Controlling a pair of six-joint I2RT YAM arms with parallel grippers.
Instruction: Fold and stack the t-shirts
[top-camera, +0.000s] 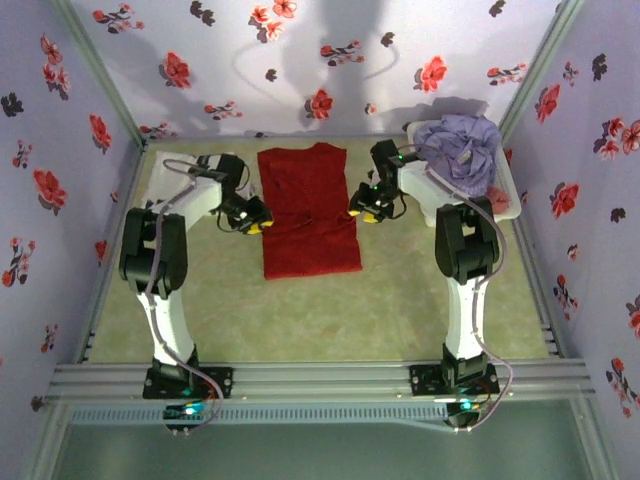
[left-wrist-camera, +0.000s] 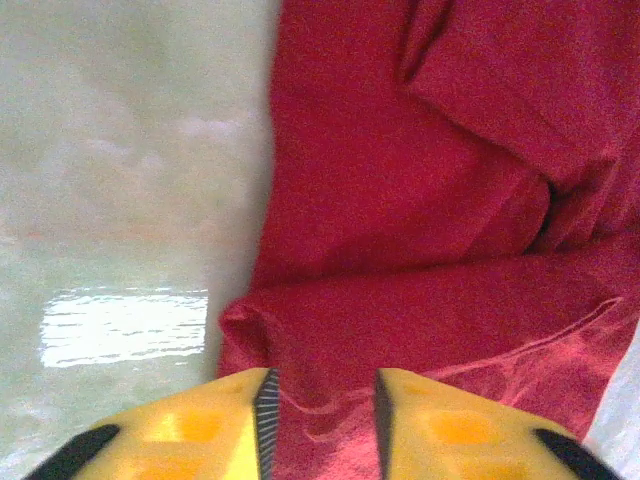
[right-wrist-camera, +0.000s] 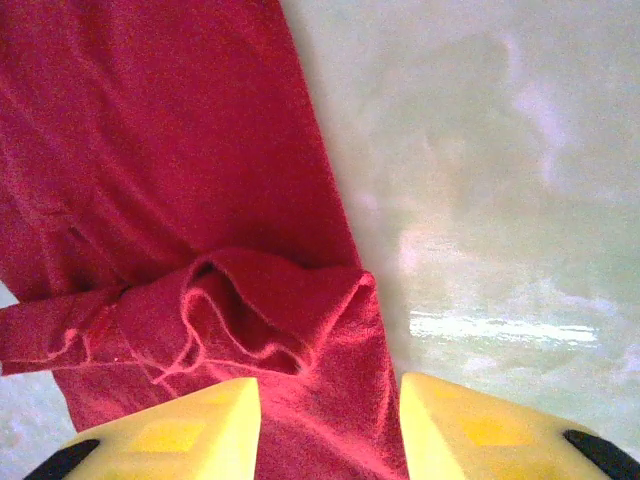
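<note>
The red t-shirt (top-camera: 310, 212) lies flat on the pale green table (top-camera: 330, 320), in the middle between the left and right edges and closer to the far edge. It is folded lengthwise into a long narrow rectangle, with the collar end toward the far edge and the straight hem toward the near edge. The cloth is plain bright red, with soft wrinkles.

The left gripper (top-camera: 256, 222) is low at the left long edge of the shirt. Its yellow fingers (left-wrist-camera: 200, 435) stand partly apart, the red cloth lies in the gap below them, and they clamp nothing. The right gripper (top-camera: 364, 210) is low at the right long edge. Its jaws are also partly apart and hold nothing. Just before it the cloth makes a small raised fold with a loose hem.

The lavender t-shirt (top-camera: 458, 143) is crumpled in the white basket (top-camera: 512, 195) at the far right corner of the table
</note>
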